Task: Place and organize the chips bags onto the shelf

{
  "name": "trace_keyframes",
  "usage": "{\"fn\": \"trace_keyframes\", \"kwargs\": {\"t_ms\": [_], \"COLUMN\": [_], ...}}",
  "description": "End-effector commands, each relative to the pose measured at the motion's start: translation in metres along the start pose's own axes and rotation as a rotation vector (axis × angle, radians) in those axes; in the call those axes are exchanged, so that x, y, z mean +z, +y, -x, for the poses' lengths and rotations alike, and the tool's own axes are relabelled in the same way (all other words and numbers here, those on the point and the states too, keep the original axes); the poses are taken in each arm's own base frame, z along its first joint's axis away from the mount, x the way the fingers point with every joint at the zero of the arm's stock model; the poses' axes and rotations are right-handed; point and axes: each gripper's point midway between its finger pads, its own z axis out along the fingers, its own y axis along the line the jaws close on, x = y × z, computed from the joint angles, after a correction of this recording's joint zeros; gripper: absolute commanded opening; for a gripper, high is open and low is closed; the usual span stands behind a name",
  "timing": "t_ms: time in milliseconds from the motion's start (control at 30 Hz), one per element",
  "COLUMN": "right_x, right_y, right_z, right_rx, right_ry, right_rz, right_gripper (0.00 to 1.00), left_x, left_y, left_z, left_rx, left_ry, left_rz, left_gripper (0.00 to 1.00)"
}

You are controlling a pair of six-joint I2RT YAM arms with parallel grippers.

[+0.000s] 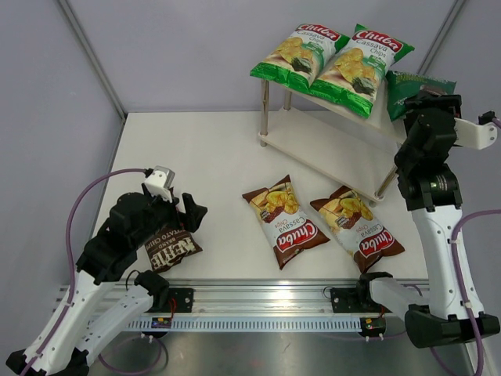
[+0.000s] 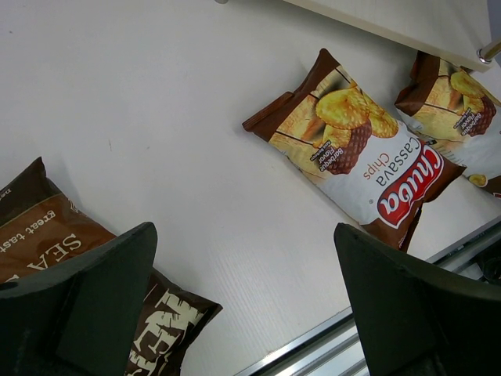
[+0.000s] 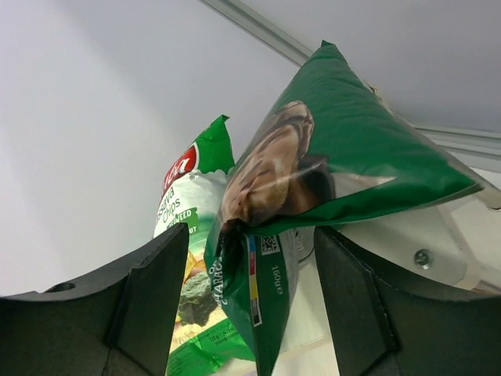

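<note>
Two green Chuba chips bags (image 1: 296, 52) (image 1: 362, 69) lie side by side on the top board of the shelf (image 1: 329, 142). A dark green bag with a portrait (image 1: 415, 84) (image 3: 352, 157) sits at that board's right end. My right gripper (image 1: 427, 106) (image 3: 250, 258) is open around its lower end, with the fingers clear of it on both sides. Two brown-red Chuba bags (image 1: 283, 222) (image 1: 358, 227) lie flat on the table. The dark brown Kettle bag (image 1: 168, 251) (image 2: 47, 235) lies at the near left, and my left gripper (image 1: 184, 213) (image 2: 246, 305) hangs wide open over it, holding nothing.
The shelf's lower board carries nothing. A metal rail (image 1: 258, 301) runs along the table's near edge, close to the Kettle bag. Grey walls close in the back and the left side. In the left wrist view the brown-red bags (image 2: 368, 160) (image 2: 458, 117) lie just before the shelf board's edge (image 2: 407, 23).
</note>
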Motion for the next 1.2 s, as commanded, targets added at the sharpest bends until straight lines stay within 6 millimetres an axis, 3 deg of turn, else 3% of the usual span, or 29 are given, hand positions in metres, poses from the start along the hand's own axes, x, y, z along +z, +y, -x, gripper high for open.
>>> {"fn": "trace_keyframes", "kwargs": {"t_ms": [0, 67, 100, 167, 267, 367, 433, 533, 567, 633, 733, 867, 1167], "right_x": [-0.008, -0.003, -0.004, 0.008, 0.024, 0.028, 0.027, 0.022, 0.023, 0.016, 0.015, 0.018, 0.013], "right_y": [-0.006, -0.013, -0.009, -0.015, -0.015, -0.013, -0.006, -0.007, -0.017, -0.016, -0.028, -0.036, -0.023], "right_z": [0.003, 0.014, 0.008, 0.016, 0.002, -0.023, -0.025, -0.021, -0.026, -0.014, -0.012, -0.019, -0.042], "right_rx": [-0.065, -0.056, -0.056, -0.084, -0.138, -0.138, -0.087, 0.003, 0.027, 0.108, 0.189, 0.269, 0.377], "right_ry": [0.084, 0.080, 0.137, 0.141, 0.243, 0.349, 0.355, 0.333, 0.337, 0.289, 0.254, 0.259, 0.181], "right_rz": [0.033, 0.045, 0.080, 0.059, 0.082, 0.123, 0.155, 0.149, 0.124, 0.124, 0.089, 0.042, -0.037], "right_gripper": [0.73, 0.73, 0.73, 0.73, 0.71, 0.54, 0.42, 0.35, 0.34, 0.34, 0.31, 0.30, 0.30], "left_x": [0.004, 0.005, 0.004, 0.004, 0.005, 0.005, 0.005, 0.004, 0.003, 0.004, 0.004, 0.003, 0.004], "left_y": [0.001, 0.002, 0.001, 0.002, 0.002, 0.002, 0.002, 0.002, 0.002, 0.002, 0.002, 0.001, 0.002], "left_z": [0.009, 0.007, 0.006, 0.006, 0.006, 0.007, 0.006, 0.008, 0.007, 0.007, 0.007, 0.008, 0.009], "left_rx": [0.019, 0.018, 0.020, 0.016, 0.018, 0.019, 0.019, 0.019, 0.018, 0.018, 0.018, 0.018, 0.018], "left_ry": [-0.033, -0.030, -0.028, -0.029, -0.026, -0.028, -0.027, -0.034, -0.034, -0.032, -0.033, -0.036, -0.038], "left_rz": [0.006, 0.009, 0.006, 0.009, 0.006, 0.008, 0.008, 0.008, 0.006, 0.008, 0.008, 0.006, 0.010], "left_gripper": [0.99, 0.99, 0.99, 0.99, 0.99, 0.99, 0.99, 0.99, 0.99, 0.99, 0.99, 0.99, 0.99]}}
